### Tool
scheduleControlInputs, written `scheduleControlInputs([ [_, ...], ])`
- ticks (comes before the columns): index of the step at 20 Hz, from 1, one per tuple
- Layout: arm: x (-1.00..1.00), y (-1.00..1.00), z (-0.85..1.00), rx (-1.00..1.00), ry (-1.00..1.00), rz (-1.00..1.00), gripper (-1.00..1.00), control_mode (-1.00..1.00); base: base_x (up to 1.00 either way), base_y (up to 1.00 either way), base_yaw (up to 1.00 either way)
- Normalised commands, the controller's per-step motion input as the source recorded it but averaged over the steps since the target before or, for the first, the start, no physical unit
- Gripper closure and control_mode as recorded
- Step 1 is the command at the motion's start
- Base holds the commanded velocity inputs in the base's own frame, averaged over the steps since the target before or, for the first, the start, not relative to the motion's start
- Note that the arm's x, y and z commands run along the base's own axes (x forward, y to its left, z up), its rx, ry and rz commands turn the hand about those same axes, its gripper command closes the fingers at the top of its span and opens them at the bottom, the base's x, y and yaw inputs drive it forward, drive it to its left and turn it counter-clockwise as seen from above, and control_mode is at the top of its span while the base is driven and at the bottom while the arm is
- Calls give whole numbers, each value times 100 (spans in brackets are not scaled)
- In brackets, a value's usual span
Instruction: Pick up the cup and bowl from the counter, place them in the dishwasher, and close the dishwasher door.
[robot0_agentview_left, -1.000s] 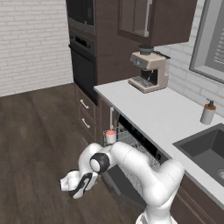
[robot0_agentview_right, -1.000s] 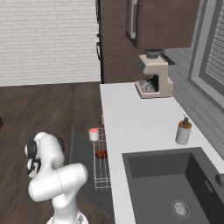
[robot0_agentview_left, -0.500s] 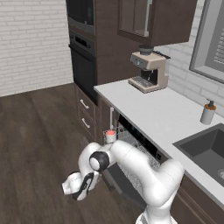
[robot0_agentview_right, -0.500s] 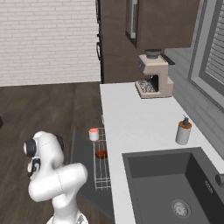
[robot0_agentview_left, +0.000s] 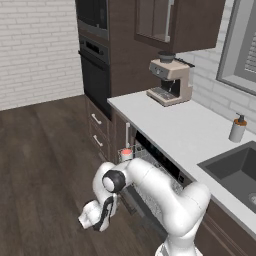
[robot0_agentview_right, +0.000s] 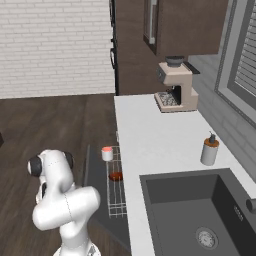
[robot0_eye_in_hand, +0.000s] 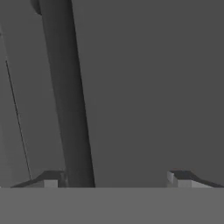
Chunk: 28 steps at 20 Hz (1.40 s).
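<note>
Fingers (robot0_eye_in_hand: 113, 177) apart in hand view, nothing between them – a dark grey flat panel with a darker bar (robot0_eye_in_hand: 65, 96) running from 12 to 6 o'clock close ahead. In left base view the hand (robot0_agentview_left: 97, 216) hangs low over the wood floor (robot0_agentview_left: 45, 160), at 7 o'clock from the dishwasher (robot0_agentview_left: 150, 175). Dishwasher door (robot0_agentview_right: 95, 175) is dropped open, wire rack (robot0_agentview_right: 116, 185) pulled out. Cup (robot0_agentview_right: 106, 153) stands upright at the rack's far end, bowl (robot0_agentview_right: 116, 176) sits in the rack just at 5 o'clock from it – near, not touching. Bench (robot0_agentview_right: 150, 145) carries an espresso machine (robot0_agentview_right: 175, 85) and a soap dispenser (robot0_agentview_right: 210, 150) beside the sink (robot0_agentview_right: 195, 215)
</note>
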Motion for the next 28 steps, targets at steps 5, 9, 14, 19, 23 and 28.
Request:
scheduleControlInputs([
  [5, 0, -100, 0, -18, 9, 12, -100, -100, 0, 0, 0],
  [9, 0, -100, 0, -17, 9, 10, -100, -100, 0, 0, 0],
  [14, -7, -100, 6, -18, 6, 7, -100, -100, 0, 0, 0],
  [19, -3, -100, 20, -19, 7, 3, -100, -100, 0, 0, 0],
  [23, 0, -100, 21, -17, 11, 1, -100, -100, 0, 0, 0],
  [28, 1, -100, 0, -10, 8, 2, -100, -100, 0, 0, 0],
])
